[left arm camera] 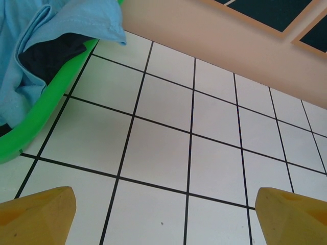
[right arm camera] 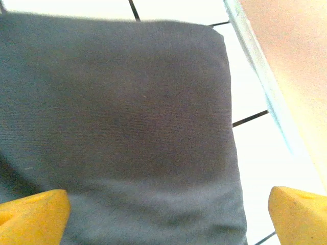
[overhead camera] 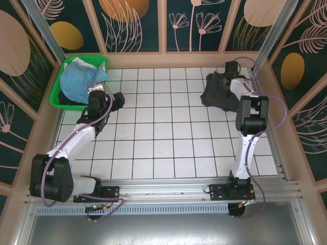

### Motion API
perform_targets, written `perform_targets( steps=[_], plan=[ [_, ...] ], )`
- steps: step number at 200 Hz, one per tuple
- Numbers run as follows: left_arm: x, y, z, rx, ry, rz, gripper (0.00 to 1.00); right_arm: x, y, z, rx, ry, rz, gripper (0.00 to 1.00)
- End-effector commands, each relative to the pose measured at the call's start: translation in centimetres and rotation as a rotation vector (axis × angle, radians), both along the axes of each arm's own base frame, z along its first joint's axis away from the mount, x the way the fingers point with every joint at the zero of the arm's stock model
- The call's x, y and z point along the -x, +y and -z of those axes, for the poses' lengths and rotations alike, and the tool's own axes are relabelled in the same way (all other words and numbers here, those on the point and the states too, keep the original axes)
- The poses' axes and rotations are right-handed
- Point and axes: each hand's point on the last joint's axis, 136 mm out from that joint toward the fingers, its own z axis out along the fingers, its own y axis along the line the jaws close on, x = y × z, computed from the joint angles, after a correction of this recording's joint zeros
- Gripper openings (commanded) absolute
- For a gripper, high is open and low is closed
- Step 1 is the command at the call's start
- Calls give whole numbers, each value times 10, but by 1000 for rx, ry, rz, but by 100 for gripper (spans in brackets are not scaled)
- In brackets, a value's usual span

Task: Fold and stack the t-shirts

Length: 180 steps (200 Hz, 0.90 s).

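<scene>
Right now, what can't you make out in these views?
- Top view: the right arm covers the right edge of the dark grey t-shirt, so its fold state is unclear.
- Right wrist view: that shirt runs off the left and bottom edges; whether the right gripper touches it is unclear.
- Left wrist view: the light blue t-shirt hides most of something dark in the green basket; the frame edge cuts both off.

The top camera looks steeply down from behind the arms over the whole white tiled desk [overhead camera: 153, 148]. The wrist cameras sit close. The left faces tiles beside the green plastic basket [left arm camera: 36, 115], the right the charcoal-grey cloth t-shirt [right arm camera: 127, 117].
</scene>
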Motion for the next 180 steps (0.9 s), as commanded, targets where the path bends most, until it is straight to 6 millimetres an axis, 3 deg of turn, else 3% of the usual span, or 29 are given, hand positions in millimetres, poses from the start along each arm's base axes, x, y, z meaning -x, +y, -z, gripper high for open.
perform_targets(
  steps=[1,41,71,95,118,141,180],
  plan=[
    [5,2,-4,1,-17,5,91,16,45,-67,-41,-110,9,99],
    [10,5,2,-9,-13,-2,94,58,93,-43,-431,-201,25,99],
    [9,5,8,-19,3,-2,96,85,100,-35,-696,-313,31,99],
    [9,3,12,-15,12,7,98,92,80,-23,-755,-343,89,99],
    [11,3,17,-20,23,9,99,88,58,-5,-805,-329,138,99],
    [13,7,21,-36,34,-3,98,76,36,12,-826,-309,181,97],
    [16,16,22,-82,47,-33,98,52,-4,33,-781,-262,254,86]
  ],
)
